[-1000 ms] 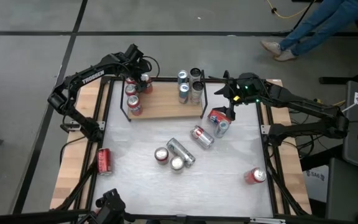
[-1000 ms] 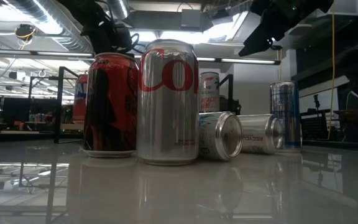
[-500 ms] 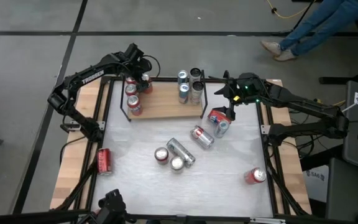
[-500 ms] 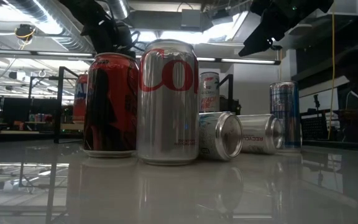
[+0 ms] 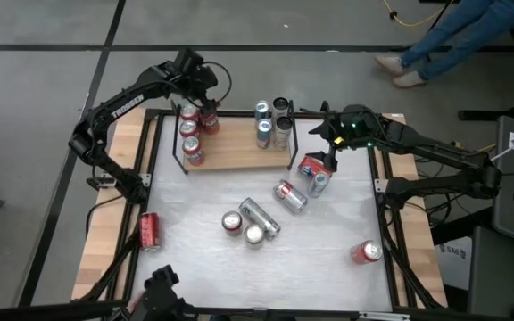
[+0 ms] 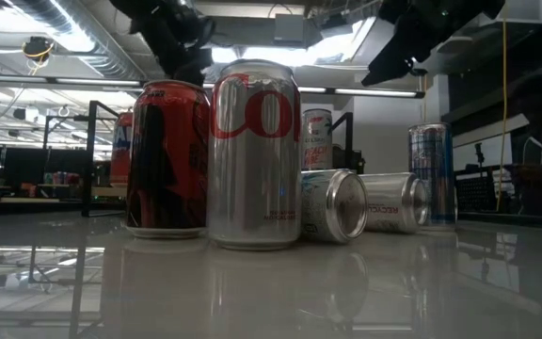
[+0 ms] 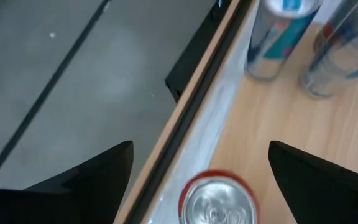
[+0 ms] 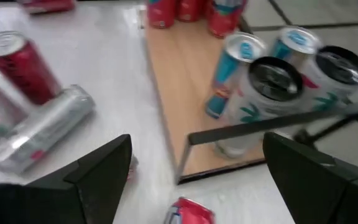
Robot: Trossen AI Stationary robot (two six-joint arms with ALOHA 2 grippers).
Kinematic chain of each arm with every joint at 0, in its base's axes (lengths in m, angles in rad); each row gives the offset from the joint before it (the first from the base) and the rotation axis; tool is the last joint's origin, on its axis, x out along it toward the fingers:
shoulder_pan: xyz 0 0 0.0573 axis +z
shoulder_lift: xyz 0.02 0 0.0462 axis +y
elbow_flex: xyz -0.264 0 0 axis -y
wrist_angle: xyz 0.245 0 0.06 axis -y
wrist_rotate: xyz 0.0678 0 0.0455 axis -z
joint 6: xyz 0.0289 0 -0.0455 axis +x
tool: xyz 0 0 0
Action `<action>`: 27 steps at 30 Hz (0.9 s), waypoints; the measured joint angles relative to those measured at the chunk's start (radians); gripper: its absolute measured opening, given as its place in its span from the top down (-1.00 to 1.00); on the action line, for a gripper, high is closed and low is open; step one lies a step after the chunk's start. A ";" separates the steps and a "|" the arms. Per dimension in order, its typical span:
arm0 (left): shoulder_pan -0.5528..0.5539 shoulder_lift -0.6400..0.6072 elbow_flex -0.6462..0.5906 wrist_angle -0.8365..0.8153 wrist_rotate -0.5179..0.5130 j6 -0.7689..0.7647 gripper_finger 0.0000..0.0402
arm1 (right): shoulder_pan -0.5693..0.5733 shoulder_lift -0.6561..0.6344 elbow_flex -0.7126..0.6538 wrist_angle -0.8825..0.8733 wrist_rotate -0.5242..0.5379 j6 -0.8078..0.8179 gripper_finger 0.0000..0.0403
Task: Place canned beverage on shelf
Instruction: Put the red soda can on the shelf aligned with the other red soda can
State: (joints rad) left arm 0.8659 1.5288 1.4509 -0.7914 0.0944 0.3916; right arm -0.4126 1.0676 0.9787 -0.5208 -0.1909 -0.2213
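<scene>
My left claw point(image 7: 194, 171) hangs open and empty right over a red can point(image 7: 218, 200) that stands upright at the shelf's point(image 5: 239, 153) far left corner, just beside the black rail. A second ago that claw sat low around this spot; now it has lifted, so I judge the can delivered and let go. It joins three other red cans point(image 5: 191, 139) on the left end of the board, with four silver-and-blue cans point(image 5: 272, 123) standing at the right end.

My right claw point(image 5: 327, 135) has not moved: it waits open, holding nothing, just off the shelf's right rail, above a red can point(image 5: 311, 167) and a blue one point(image 5: 320, 182) on the white surface point(image 5: 328, 227).

Farther out, more cans lie or stand mid-surface point(image 5: 259, 219), one near the right edge point(image 5: 365, 252) and one on the left strip point(image 5: 149, 231), so there is plenty left to carry.
</scene>
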 joint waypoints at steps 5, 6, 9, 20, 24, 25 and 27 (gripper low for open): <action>-0.050 0.000 0.039 0.001 0.002 -0.023 -0.81 | 0.000 0.000 0.000 0.002 0.180 0.065 -0.76; -0.062 0.000 0.042 0.003 0.001 -0.024 -0.81 | 0.000 0.000 0.000 0.002 0.223 0.087 -0.76; -0.101 0.000 0.042 0.002 0.001 -0.024 -0.81 | 0.000 0.000 0.000 -0.010 0.316 0.163 -0.76; -0.220 0.000 0.042 0.001 -0.005 -0.026 -0.81 | -0.023 0.000 0.001 -0.239 0.328 0.352 -0.76; -0.255 0.000 0.042 0.001 -0.005 -0.026 -0.81 | -0.081 0.010 0.002 -0.325 0.261 0.402 -0.76; -0.263 0.000 0.042 0.001 -0.006 -0.026 -0.81 | -0.098 0.017 0.002 -0.345 0.237 0.406 -0.76; -0.277 0.000 0.042 0.001 -0.006 -0.027 -0.81 | -0.134 0.037 0.002 -0.371 0.192 0.406 -0.76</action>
State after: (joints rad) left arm 0.5890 1.5284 1.4929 -0.7906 0.0883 0.3649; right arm -0.5461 1.1049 0.9802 -0.8914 0.0009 0.1848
